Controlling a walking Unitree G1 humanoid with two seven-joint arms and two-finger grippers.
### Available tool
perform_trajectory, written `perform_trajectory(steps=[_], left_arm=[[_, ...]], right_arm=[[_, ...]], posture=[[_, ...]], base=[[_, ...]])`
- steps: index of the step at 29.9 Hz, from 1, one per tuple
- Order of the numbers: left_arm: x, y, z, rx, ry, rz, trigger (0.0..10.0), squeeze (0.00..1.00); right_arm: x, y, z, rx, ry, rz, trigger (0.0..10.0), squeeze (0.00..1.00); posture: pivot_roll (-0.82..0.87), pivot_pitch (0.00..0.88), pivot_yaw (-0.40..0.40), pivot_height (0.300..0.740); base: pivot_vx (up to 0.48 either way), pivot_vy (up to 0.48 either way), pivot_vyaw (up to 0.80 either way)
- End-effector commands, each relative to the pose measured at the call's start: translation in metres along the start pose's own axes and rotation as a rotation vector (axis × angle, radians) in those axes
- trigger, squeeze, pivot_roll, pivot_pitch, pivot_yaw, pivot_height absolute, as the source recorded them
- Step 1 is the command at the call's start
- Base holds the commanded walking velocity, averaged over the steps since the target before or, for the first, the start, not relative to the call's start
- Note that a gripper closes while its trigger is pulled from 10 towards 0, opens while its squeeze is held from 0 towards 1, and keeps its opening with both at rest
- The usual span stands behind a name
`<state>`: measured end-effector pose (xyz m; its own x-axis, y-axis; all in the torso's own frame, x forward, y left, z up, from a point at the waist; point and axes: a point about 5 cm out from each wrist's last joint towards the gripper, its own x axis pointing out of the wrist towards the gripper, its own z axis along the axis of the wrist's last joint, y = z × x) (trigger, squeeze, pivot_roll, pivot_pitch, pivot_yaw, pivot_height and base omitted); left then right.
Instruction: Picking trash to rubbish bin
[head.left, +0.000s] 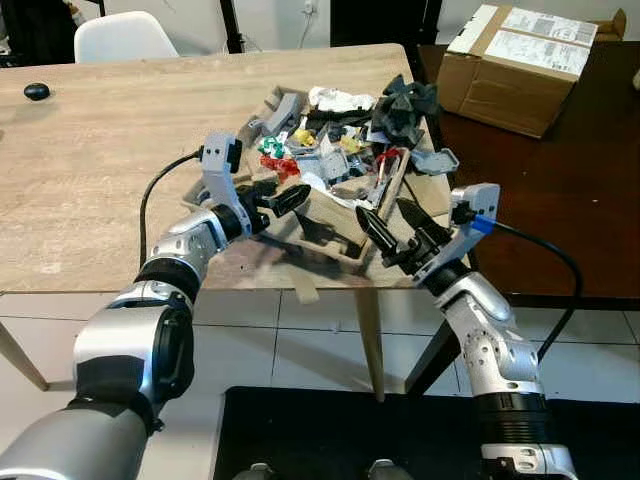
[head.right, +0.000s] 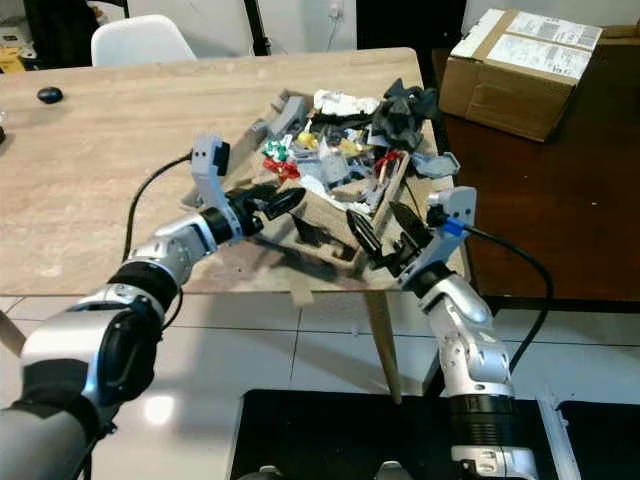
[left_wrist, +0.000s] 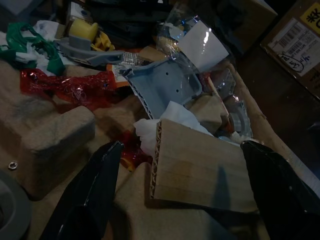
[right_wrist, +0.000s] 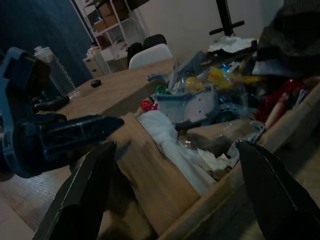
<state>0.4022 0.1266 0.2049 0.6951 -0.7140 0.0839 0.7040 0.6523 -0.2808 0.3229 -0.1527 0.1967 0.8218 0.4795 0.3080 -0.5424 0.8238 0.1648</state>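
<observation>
Here, trash pile (head.left: 350, 150) ahead, both jaws open

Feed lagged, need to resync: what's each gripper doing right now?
Left gripper: open, empty, at the trash pile.
Right gripper: open, empty, at the pile's near edge.

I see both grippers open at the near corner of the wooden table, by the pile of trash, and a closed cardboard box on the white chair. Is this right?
Not quite. The cardboard box sits on the dark table to the right, as the left eye view shows; the white chair carries nothing. The rest holds: left gripper and right gripper are open by the pile of trash on the wooden table.
</observation>
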Motion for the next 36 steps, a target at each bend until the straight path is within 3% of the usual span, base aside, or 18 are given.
perform_trajectory(steps=[1, 6, 7, 8, 28, 36], left_arm=[[-0.002, 0.0, -0.019, -0.013, 0.087, 0.008, 10.0, 0.0], [-0.005, 0.003, -0.02, -0.007, 0.098, 0.022, 10.0, 0.0], [-0.005, 0.003, -0.02, -0.006, 0.097, 0.023, 4.7, 0.0], [-0.007, 0.004, -0.018, -0.002, 0.092, 0.02, 0.0, 0.0], [-0.014, 0.011, 0.001, -0.044, -0.018, 0.016, 0.0, 0.0], [-0.023, 0.019, 0.02, -0.096, -0.136, 0.024, 0.0, 0.0]], right_arm=[[-0.002, 0.003, -0.002, 0.012, 0.013, 0.009, 10.0, 0.0], [-0.002, 0.003, -0.001, 0.011, 0.014, 0.012, 10.0, 0.0], [-0.002, 0.003, -0.001, 0.011, 0.015, 0.012, 10.0, 0.0], [-0.001, 0.002, -0.001, 0.01, 0.016, 0.012, 10.0, 0.0], [0.0, 0.0, -0.001, 0.01, 0.021, 0.003, 10.0, 0.0], [0.004, -0.001, 0.0, 0.008, 0.018, 0.009, 10.0, 0.0]], posture=[[0.01, 0.25, 0.104, 0.74], [0.01, 0.251, 0.103, 0.74], [0.01, 0.251, 0.103, 0.74], [0.01, 0.251, 0.103, 0.74], [0.02, 0.251, 0.085, 0.74], [0.03, 0.238, 0.073, 0.74]], base=[[0.0, 0.0, 0.0], [0.0, 0.0, 0.0], [0.0, 0.0, 0.0], [0.0, 0.0, 0.0], [0.0, 0.0, 0.0], [0.0, 0.0, 0.0]])
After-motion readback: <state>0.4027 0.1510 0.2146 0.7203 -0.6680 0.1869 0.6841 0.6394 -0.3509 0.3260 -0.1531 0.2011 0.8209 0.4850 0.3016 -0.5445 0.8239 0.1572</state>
